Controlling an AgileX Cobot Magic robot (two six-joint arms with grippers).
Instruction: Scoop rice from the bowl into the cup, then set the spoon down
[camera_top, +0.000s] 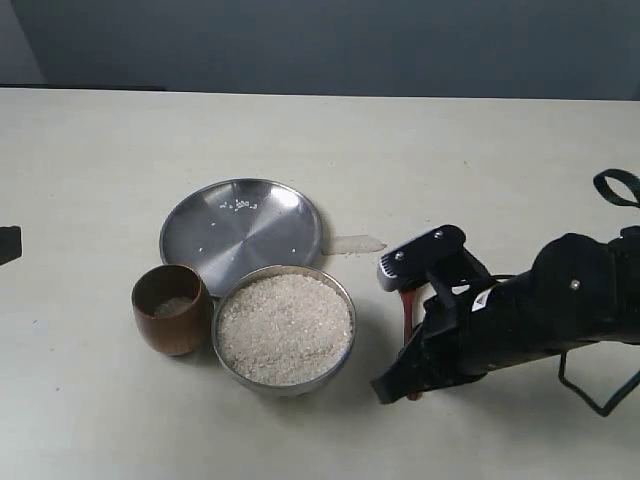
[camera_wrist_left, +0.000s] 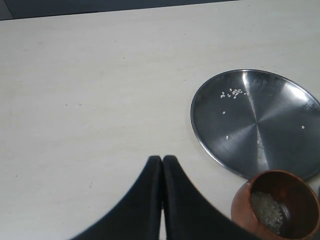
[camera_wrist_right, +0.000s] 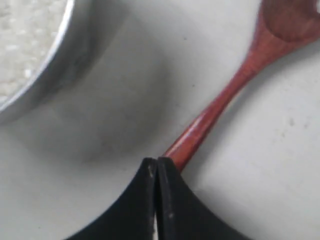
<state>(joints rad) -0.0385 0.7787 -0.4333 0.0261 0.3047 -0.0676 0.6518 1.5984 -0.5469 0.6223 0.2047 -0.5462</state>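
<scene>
The right pincer has its two black tips pressed together, with no gap between them. The handle of the spoon runs out from behind those tips (whether it is pinched or merely lies under them, I cannot tell). The reddish-brown spoon sits low over the table, its oval end pointing away from the pincer. Just beside the spoon stands the steel bowl, filled nearly to its rim with rice. The wooden cup stands upright right beside the bowl on its other side, with a little rice in its bottom. Behind both rests a flat steel plate carrying a few stray grains. The left pincer is likewise closed tip to tip, over bare table near the plate and cup.
</scene>
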